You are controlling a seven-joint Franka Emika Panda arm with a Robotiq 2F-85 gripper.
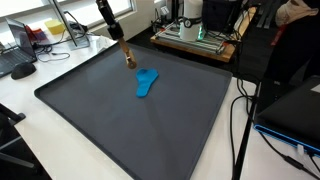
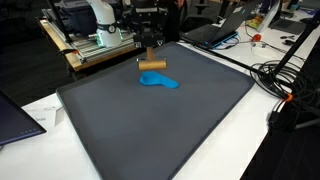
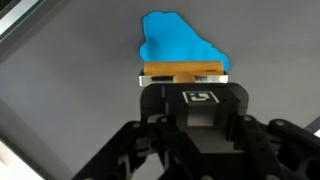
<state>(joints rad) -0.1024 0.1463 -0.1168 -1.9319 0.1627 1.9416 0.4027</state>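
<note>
One wooden roller point(image 3: 180, 73) sits clamped in the closed claw point(image 3: 182, 84) — blue piece point(image 3: 178, 45) just beside.

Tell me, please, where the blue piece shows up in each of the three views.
Exterior view: the blue piece lies near the picture's centre, on the dark mat.
Exterior view: the blue piece sits in the upper middle, towards the mat's far edge.
Wrist view: the blue piece is at top centre.
Shared landmark: the tan wooden roller, close beside it in every view.
</note>
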